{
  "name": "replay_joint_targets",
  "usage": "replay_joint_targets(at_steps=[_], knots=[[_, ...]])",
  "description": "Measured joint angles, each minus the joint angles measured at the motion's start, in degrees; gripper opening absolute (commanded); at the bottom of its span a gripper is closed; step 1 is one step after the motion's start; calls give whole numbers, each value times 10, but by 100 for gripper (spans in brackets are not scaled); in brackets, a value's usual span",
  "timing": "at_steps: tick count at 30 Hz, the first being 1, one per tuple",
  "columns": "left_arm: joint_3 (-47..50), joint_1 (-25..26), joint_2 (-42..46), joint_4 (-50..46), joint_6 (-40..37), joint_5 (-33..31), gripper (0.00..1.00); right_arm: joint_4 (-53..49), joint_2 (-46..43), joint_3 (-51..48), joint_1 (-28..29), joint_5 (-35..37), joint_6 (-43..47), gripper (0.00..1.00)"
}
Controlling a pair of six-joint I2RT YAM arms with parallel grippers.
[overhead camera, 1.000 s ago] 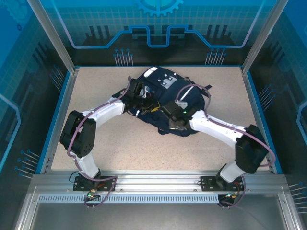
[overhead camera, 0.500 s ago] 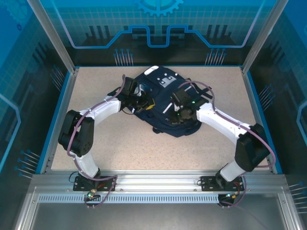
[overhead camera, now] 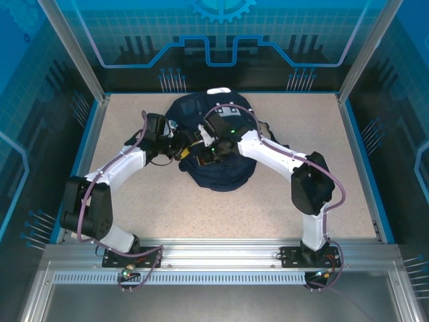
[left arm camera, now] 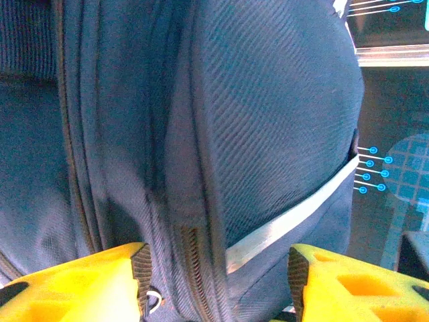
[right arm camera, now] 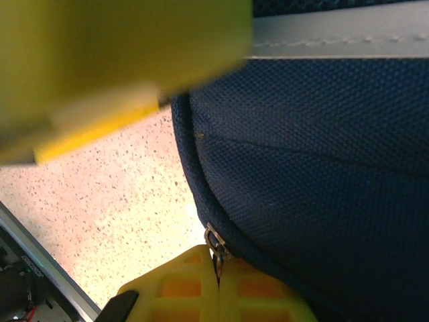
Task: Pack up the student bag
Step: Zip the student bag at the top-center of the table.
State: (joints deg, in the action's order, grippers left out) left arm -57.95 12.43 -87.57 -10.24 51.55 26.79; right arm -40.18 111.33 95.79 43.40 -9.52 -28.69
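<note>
The student bag, a dark navy backpack, lies bunched at the middle back of the table, its white patch at the far end. My left gripper is at the bag's left side. In the left wrist view it stands open, its yellow fingers either side of a fold of the bag with a zip and a white stripe. My right gripper sits on top of the bag. In the right wrist view it is shut on the metal zip pull at the bag's edge.
The speckled table has a blue raised rim and glass walls on three sides. A blurred yellow shape covers the top left of the right wrist view. An aluminium rail runs below the table edge there.
Both grippers have swung left. The bag has shifted left with them and bunched up, and the right arm now reaches across over it.
</note>
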Motion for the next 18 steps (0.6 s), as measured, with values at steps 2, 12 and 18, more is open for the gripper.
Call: replay_joint_targets(at_steps=[2, 12, 18], knots=[[15, 0, 0, 17, 17, 6, 47, -1, 3, 3, 0, 0, 0, 0], [24, 0, -2, 37, 48, 11, 9, -9, 2, 2, 1, 17, -4, 0], [17, 2, -3, 22, 31, 5, 0, -31, -36, -37, 4, 120, 10, 0]])
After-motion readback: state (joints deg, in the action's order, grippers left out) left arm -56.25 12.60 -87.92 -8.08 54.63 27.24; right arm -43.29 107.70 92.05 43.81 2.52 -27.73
